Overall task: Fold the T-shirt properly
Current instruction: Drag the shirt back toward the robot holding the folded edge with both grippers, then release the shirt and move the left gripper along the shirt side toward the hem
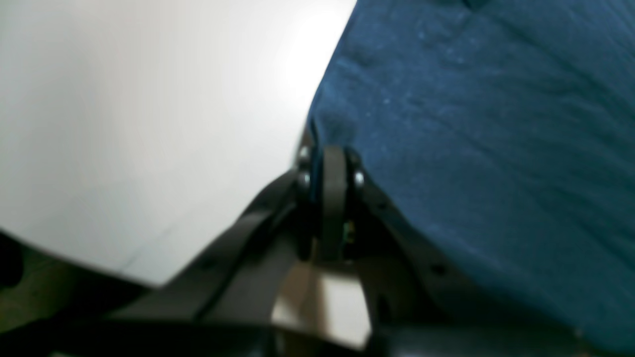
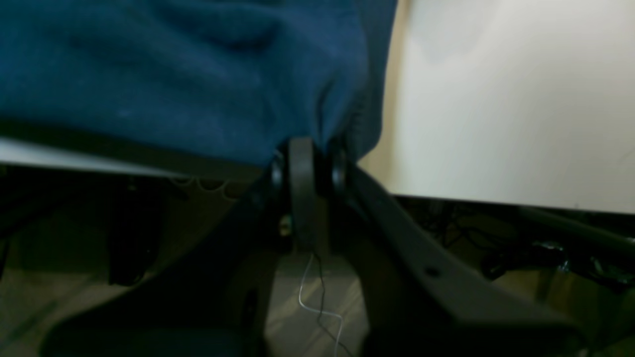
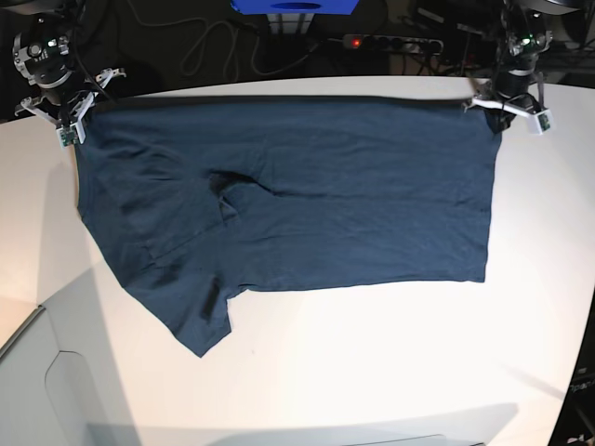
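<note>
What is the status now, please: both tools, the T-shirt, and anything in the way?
Left tool shut on T-shirt corner. Right tool shut on opposite far corner. Shirt spread on table, one sleeve out front. Nothing in the way.

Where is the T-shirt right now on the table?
In the base view the T-shirt lies spread across the far half of the white table, one sleeve trailing toward the near left, its far corners pinched by the right gripper and left gripper.
</note>
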Motion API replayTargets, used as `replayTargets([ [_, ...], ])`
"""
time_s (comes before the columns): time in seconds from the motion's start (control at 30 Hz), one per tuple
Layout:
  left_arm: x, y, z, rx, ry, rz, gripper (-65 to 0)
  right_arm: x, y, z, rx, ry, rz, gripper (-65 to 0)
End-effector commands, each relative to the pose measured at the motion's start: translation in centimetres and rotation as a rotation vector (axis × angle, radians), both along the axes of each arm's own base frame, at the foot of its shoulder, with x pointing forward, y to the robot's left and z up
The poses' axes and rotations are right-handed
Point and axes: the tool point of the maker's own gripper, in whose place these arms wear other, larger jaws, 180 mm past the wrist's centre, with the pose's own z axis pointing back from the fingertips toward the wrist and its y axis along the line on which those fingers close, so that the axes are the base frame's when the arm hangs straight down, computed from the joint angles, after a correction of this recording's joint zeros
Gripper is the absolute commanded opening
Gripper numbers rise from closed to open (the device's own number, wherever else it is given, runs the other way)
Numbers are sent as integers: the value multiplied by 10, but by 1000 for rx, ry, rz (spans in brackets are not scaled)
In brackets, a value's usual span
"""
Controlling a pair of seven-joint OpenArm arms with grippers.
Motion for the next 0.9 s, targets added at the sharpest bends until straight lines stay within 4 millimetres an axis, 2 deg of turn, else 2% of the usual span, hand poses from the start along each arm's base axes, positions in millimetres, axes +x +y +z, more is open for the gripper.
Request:
replayTargets([
  [0.0,0,3,7,19,-20,-6,-650,4,-3,7,-15,-21,11,-646],
  [0.27,-17,4,-2,17,27,0,-650,-2,-6,6,-22,-5,13,-611],
  [0.6,-21,0,-7,-4,39,16,-650,-4,-6,5,-24,3,11,-608],
  [0.7,-22,-2,-9,-11,40,22,-650,-4,-6,5,-24,3,11,-564],
  [0.73,-23,-3,-9,-15,39,27,-623,-4,-6,5,-24,3,11,-533],
  [0.87,-21,-4,-6,-12,28,27,-444,-4,-6,5,-24,3,11,-374],
])
